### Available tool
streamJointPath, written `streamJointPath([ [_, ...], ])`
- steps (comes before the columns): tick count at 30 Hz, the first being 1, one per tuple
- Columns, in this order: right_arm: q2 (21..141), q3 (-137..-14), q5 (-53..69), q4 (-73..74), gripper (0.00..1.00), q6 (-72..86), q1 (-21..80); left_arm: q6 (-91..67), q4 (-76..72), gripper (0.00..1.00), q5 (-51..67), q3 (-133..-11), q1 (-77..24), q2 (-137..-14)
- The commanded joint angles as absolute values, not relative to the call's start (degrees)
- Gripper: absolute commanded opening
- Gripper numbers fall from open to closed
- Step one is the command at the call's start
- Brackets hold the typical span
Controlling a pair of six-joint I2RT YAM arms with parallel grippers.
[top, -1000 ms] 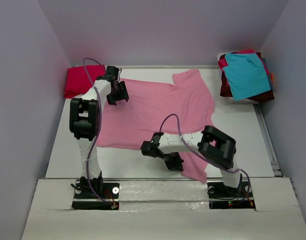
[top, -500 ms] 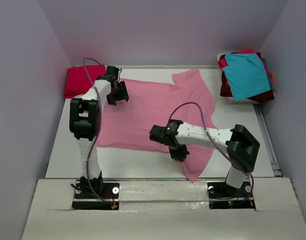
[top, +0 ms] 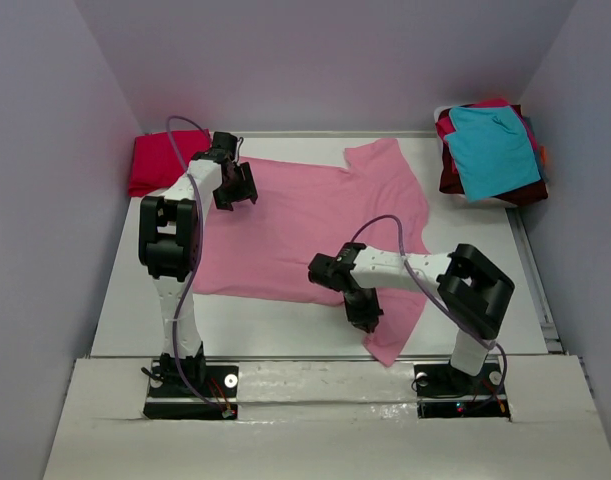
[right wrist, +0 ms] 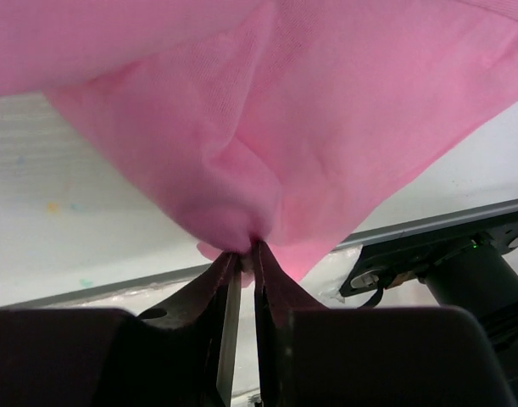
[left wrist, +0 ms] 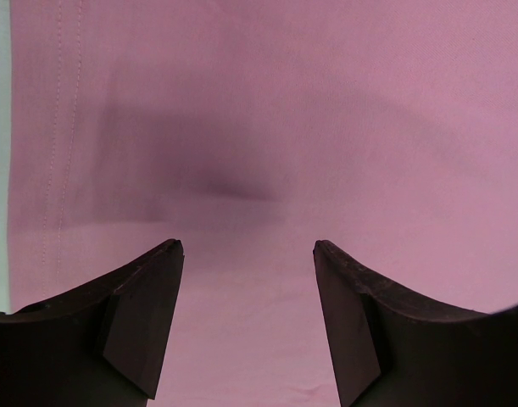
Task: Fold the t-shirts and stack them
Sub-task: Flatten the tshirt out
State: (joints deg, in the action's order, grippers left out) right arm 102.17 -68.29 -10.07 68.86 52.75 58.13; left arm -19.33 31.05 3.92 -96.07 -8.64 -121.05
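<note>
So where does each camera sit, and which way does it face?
Top external: above and behind, looking down on the table; both arms and bases show.
Left wrist: on that arm, facing down onto the pink t-shirt; open left claw at the bottom.
Right wrist: low, facing the near edge; right claw pinching its cloth.
Shared by all: that t-shirt.

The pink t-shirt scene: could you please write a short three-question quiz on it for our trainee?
1. True or false: the left pincer stands open above the pink t-shirt.
2. What does the right pincer pinch? A) the teal t-shirt B) the pink t-shirt C) nothing
3. Fill the gap: the folded red t-shirt lies at the far ___ corner of the table.
Key: 1 true; 2 B; 3 left.
</note>
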Motion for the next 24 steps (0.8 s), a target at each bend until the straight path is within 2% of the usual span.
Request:
streamJointPath([
  [1,103.01,-65.84,-9.14,65.66,0.18,53.35,55.21,-18.37,31.11,0.74,4.57,-95.63,-8.70,-119.97],
  [6,102.04,-65.13,-8.44,64.51,0.16,53.35,53.35,-18.28,31.11,0.74,4.75,-95.54,-8.70,-119.97],
  [10,100.73,-66.53,-10.10,65.57,0.11,54.05,52.73,-18.28,30.85,0.74,5.10,-95.36,-8.70,-119.97],
  [16,100.02,-64.25,-9.58,64.07,0.11,53.17,50.71,-18.19,30.85,0.74,5.27,-95.19,-8.70,-120.15],
  [23,97.39,-64.43,-13.88,68.55,0.32,55.19,50.19,-18.11,31.02,0.74,5.45,-95.45,-8.70,-120.67],
  [24,96.77,-63.99,-13.28,68.47,0.32,55.46,49.66,-18.11,31.11,0.74,5.45,-95.62,-8.70,-120.76],
])
